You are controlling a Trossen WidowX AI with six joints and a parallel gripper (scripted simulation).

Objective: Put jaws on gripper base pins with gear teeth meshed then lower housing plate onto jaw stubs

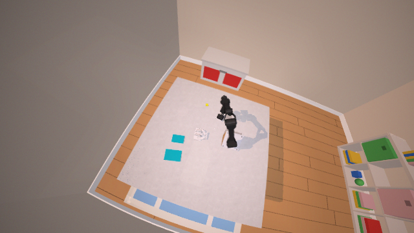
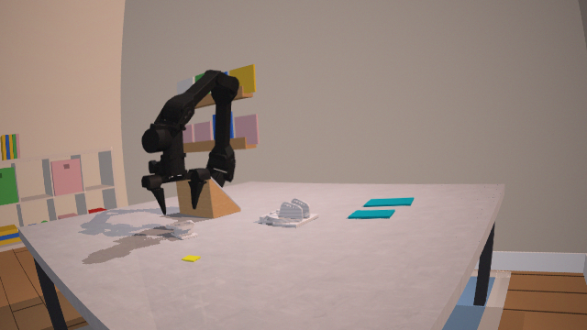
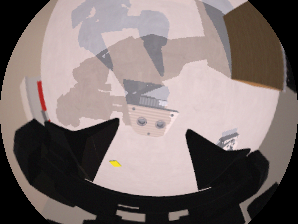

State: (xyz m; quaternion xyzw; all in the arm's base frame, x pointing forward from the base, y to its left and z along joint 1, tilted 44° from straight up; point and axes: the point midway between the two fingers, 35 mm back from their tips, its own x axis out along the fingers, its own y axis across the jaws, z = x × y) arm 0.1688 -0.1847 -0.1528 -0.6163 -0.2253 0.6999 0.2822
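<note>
My gripper (image 2: 179,211) (image 3: 153,125) is open and empty, pointing down above a small white piece (image 2: 184,230) (image 3: 151,123). That piece lies on the table and shows two round features on a flat face and a ribbed grey part behind them in the wrist view. Whether it is the gripper base or the housing plate I cannot tell. A larger white group (image 1: 200,134) (image 2: 293,213) (image 3: 229,141) stands apart from it, a flat plate with two upright, curved parts on it. Pins and gear teeth are too small to make out.
A wooden wedge (image 2: 197,199) (image 3: 255,47) stands close behind the gripper, beside the arm's base. Two teal pads (image 1: 178,138) (image 1: 173,155) (image 2: 389,202) (image 2: 371,214) lie beyond the larger white group. A small yellow square (image 1: 207,105) (image 2: 191,258) (image 3: 115,163) lies on the table (image 2: 321,275).
</note>
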